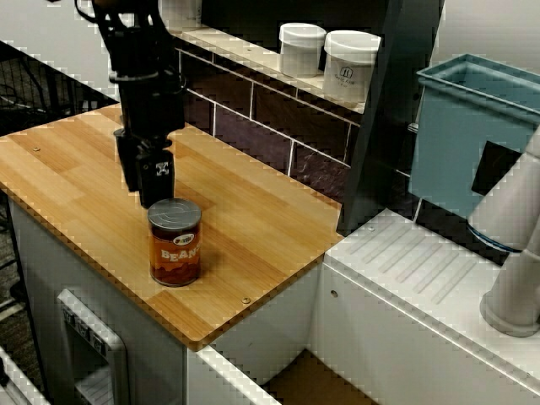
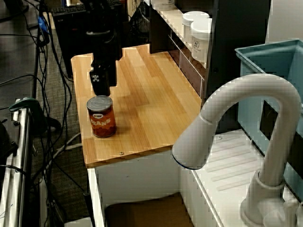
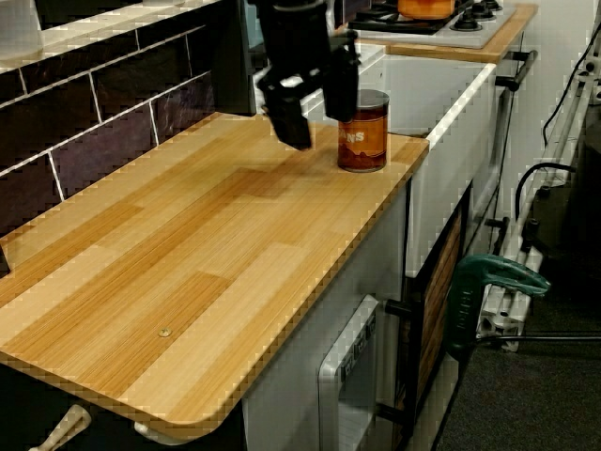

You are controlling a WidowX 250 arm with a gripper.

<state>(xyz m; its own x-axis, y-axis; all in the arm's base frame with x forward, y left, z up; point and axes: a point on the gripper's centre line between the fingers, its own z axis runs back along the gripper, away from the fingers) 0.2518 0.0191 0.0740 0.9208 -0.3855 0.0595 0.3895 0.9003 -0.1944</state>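
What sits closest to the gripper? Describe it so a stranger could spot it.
On the wooden countertop, near its front edge, a can of beans stands upright beside the black gripper. Its orange-red label and silver lid set it apart from the white jars on the ledge behind.

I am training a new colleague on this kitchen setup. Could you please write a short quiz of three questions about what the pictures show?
1. True or false: the can of beans stands upright on the wooden counter.
2. The hand is: A) shut on the can; B) open and empty, close by the can; C) lying flat on the counter.
3. How many white jars stand on the ledge?
Key: 1 true; 2 B; 3 two.
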